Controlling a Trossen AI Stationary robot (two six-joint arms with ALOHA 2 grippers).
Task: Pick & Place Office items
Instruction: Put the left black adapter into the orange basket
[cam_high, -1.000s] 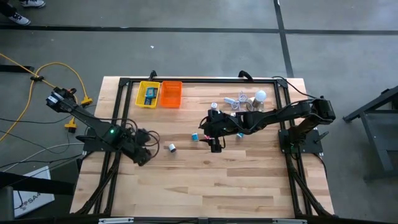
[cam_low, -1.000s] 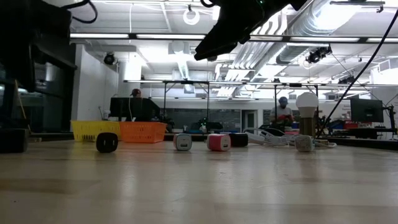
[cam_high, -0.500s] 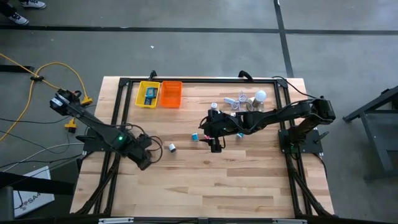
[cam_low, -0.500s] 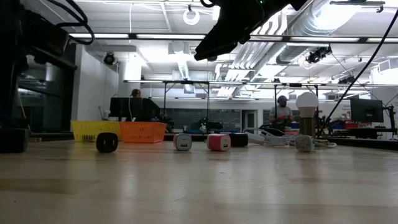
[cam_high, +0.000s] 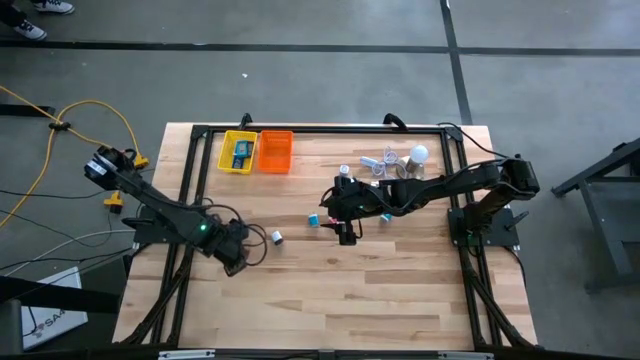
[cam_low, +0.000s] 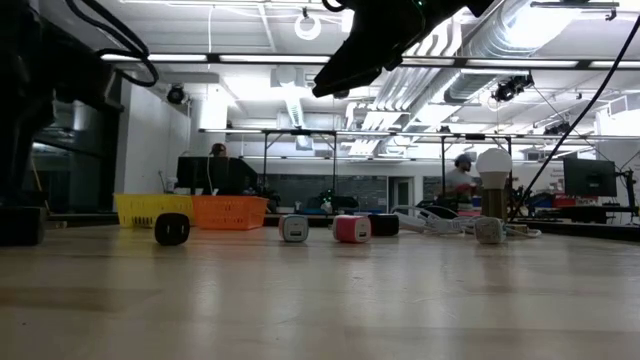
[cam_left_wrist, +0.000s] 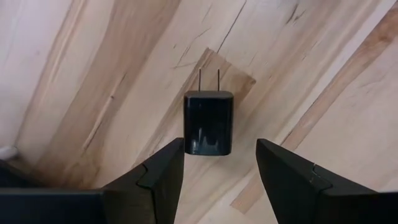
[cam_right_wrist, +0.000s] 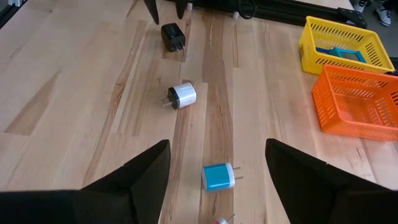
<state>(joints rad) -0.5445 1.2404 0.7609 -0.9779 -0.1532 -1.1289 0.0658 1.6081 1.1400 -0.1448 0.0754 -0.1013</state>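
1. Step in hand, as I read it: left gripper (cam_left_wrist: 216, 163) is lined up for a pick on the black plug (cam_left_wrist: 209, 122). Fingers spread apart, nothing held.
2. Black plug lies flat on the table (cam_left_wrist: 323, 87), between the two fingertips and just ahead of them, prongs pointing away from the gripper. Not touching either finger.
3. Next move likely needs a short advance and descent so the pads straddle the body, then close across its flat sides.
4. Farther off: white plug (cam_right_wrist: 181, 95), then blue plug (cam_right_wrist: 217, 177), both loose on the wood.
5. Right gripper (cam_right_wrist: 214, 168) hovers mid-table, fingers apart, empty.
6. Far edge: yellow basket (cam_high: 238, 152) and orange basket (cam_high: 275, 152), the probable drop spots.
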